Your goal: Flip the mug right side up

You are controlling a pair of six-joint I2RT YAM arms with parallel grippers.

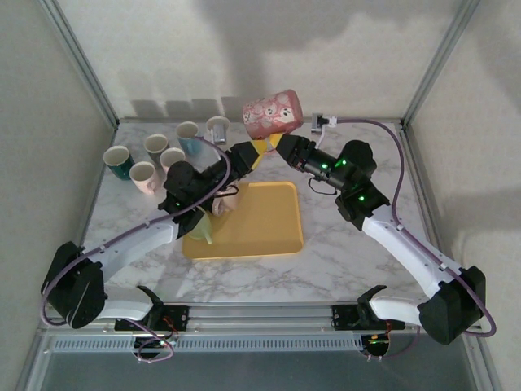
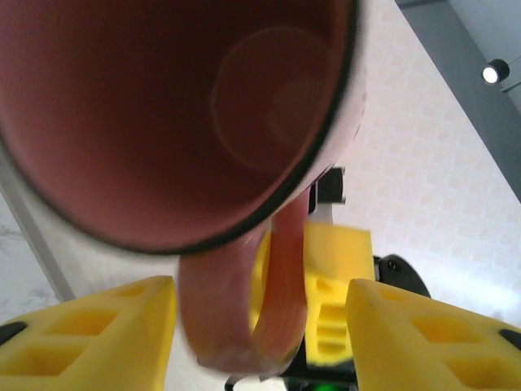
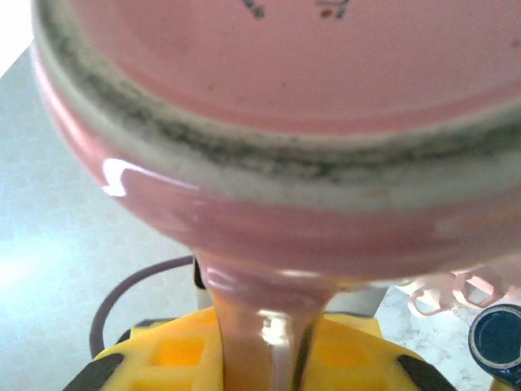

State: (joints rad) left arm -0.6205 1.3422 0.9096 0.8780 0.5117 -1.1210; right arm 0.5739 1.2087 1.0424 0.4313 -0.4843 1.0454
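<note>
AIRBORNE: The pink mug (image 1: 273,114) hangs just past the far edge of the yellow tray (image 1: 260,224), lying on its side with its long axis running from arm to arm. Its open mouth faces the left tool (image 2: 256,334), its base faces the right tool (image 3: 260,358), and its handle (image 2: 236,309) points down toward the tray. The right tool is clenched on the handle and appears to bear the whole load, while the left tool is released, its yellow fingers (image 2: 81,338) spread either side of the handle without pinching it. Righting the mug looks to turn on a handover of the handle to the left tool.
</note>
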